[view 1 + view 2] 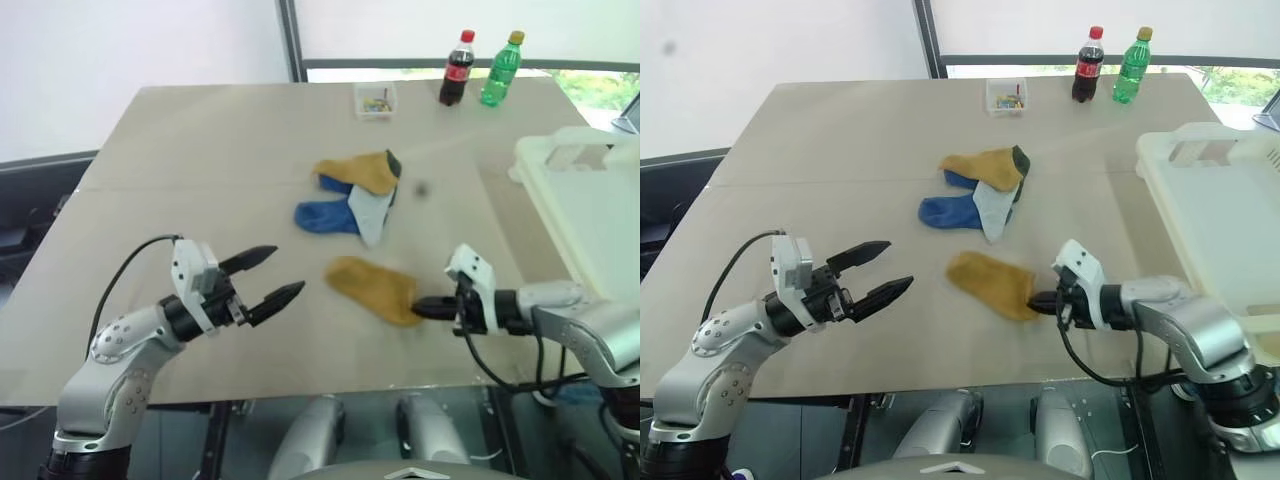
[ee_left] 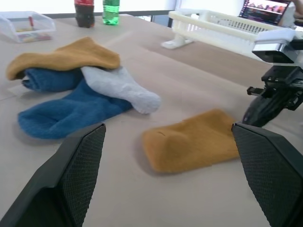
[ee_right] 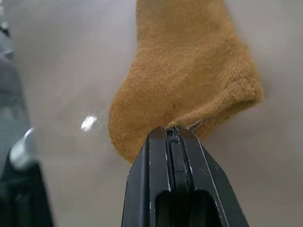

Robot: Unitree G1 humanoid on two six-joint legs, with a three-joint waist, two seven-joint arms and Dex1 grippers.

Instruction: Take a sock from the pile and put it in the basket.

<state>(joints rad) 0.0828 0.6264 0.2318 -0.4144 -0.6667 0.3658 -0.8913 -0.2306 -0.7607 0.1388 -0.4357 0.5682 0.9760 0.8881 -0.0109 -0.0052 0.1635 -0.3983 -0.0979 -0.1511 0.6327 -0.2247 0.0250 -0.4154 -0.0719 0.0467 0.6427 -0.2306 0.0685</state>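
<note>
- So you've got the grab done, I'd say: your right end effector is pinched fully closed on the edge of a mustard sock, and the right wrist view shows the fabric puckered right at the tips.
- That sock is lying flat on the bench, well apart from the pile and nearer to you. Not lifted yet as far as I can tell.
- The pile sits mid-bench: another mustard sock on top, a blue one and a light grey one under it, plus a dark cuff peeking out at the right end.
- Your left end effector hangs over the near left of the bench with its fingers spread wide, nothing in it. It's pointing toward the held sock but isn't touching anything.
- The basket is at the right edge of the bench, beyond your right arm. I can't see any sock in it from these views.
- What's left, judging by this: lift the sock clear, swing it right over the basket rim, let go. Roughly halfway, maybe a bit less.
- Only a small bite of fabric is in the grip, so it could slip on the lift.
</note>
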